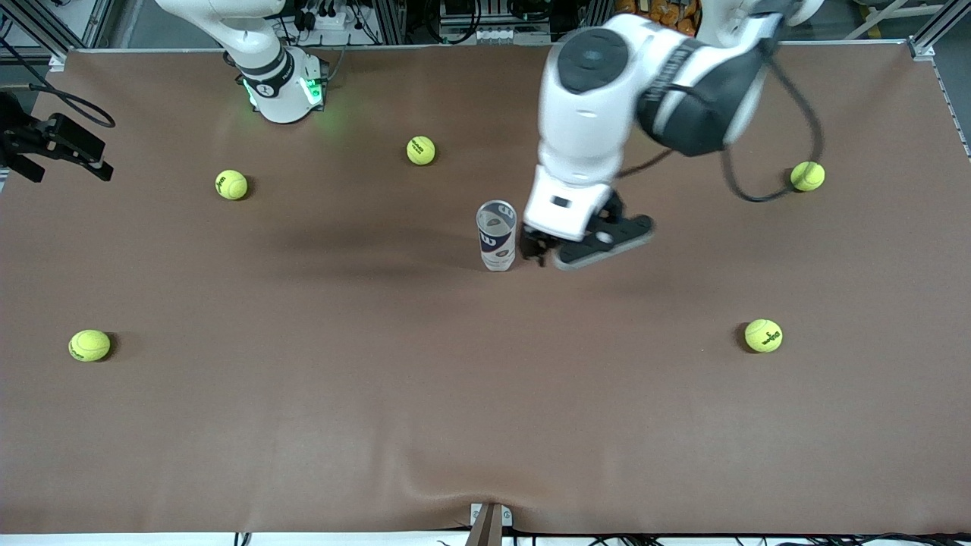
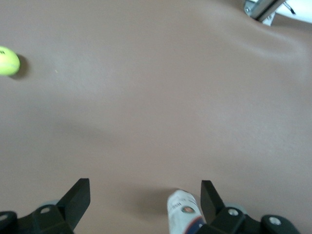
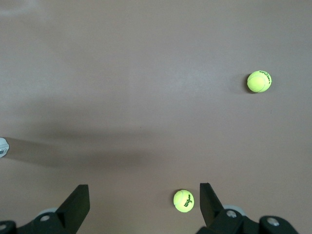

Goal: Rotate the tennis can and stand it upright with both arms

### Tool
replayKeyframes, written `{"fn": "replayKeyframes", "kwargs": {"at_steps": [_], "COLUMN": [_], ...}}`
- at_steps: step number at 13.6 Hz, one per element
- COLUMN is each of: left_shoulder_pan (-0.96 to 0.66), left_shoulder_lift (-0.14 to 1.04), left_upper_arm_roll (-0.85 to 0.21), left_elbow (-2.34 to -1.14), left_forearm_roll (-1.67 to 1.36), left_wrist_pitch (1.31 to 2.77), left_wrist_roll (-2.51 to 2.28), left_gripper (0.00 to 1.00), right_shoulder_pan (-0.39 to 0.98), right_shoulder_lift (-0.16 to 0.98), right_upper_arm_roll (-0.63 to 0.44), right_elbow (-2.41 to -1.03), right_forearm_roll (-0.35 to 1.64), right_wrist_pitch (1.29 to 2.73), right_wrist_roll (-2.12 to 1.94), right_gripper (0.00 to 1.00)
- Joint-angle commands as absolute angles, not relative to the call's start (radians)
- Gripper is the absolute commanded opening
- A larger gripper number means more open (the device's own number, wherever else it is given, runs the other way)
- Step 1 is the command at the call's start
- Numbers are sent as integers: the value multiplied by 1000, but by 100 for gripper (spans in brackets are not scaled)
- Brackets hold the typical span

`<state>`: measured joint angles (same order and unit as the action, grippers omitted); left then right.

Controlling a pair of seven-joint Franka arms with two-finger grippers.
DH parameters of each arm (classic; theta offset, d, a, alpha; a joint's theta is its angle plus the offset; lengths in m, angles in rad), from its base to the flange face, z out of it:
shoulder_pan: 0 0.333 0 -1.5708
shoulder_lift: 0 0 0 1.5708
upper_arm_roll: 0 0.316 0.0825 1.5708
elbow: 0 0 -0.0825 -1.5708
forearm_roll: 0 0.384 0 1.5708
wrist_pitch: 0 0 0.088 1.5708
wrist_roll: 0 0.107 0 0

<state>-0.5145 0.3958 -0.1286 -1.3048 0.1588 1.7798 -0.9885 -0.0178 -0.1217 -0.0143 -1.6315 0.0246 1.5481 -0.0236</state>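
The tennis can point(image 1: 496, 235) stands upright near the middle of the brown table, clear with a white and navy label. My left gripper point(image 1: 535, 252) hangs high near it, toward the left arm's end of the table. In the left wrist view the left gripper point(image 2: 145, 187) is open wide, and the can point(image 2: 183, 210) stands on the table. I cannot tell if the can and the fingers touch. My right gripper point(image 3: 144, 190) is open and empty high over the table and is at the left edge of the front view.
Several yellow-green tennis balls lie scattered on the table point(image 1: 485, 425): one point(image 1: 421, 150) near the right arm's base, one point(image 1: 231, 184) beside it, one point(image 1: 807, 176) farther out toward the right arm's end and two point(image 1: 763, 335) toward the left arm's end. My black right gripper hangs at the right arm's end.
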Motion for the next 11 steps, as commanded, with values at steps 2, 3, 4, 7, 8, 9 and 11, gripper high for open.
{"fn": "replayKeyframes", "kwargs": {"at_steps": [2,3,4,7,8,9,11], "left_shoulder_pan": [-413,-387,-353,-229,-201,-184,-135], "left_shoulder_lift": [365,362,359,356,350,341,315], "left_upper_arm_roll": [-137,-137,-137,-144,-147,-147,-150], "left_elbow": [-1315,-1315,-1315,-1315,-1318,-1330,-1330], "left_forearm_roll": [132,132,132,72,49,43,43], "left_wrist_pitch": [1760,1755,1753,1753,1753,1744,1686], "left_wrist_roll": [-836,-800,-749,-583,-537,-490,-425], "left_gripper": [100,100,100,100,100,100,100], "right_shoulder_pan": [-25,-25,-25,-25,-25,-25,-25], "right_shoulder_lift": [-112,-112,-112,-112,-112,-112,-112], "right_upper_arm_roll": [-9,-9,-9,-9,-9,-9,-9], "right_elbow": [-1608,-1608,-1608,-1608,-1608,-1608,-1608], "right_forearm_roll": [29,29,29,29,29,29,29], "right_wrist_pitch": [1532,1532,1532,1532,1532,1532,1532], "right_wrist_roll": [-11,-11,-11,-11,-11,-11,-11], "right_gripper": [100,100,100,100,100,100,100]}}
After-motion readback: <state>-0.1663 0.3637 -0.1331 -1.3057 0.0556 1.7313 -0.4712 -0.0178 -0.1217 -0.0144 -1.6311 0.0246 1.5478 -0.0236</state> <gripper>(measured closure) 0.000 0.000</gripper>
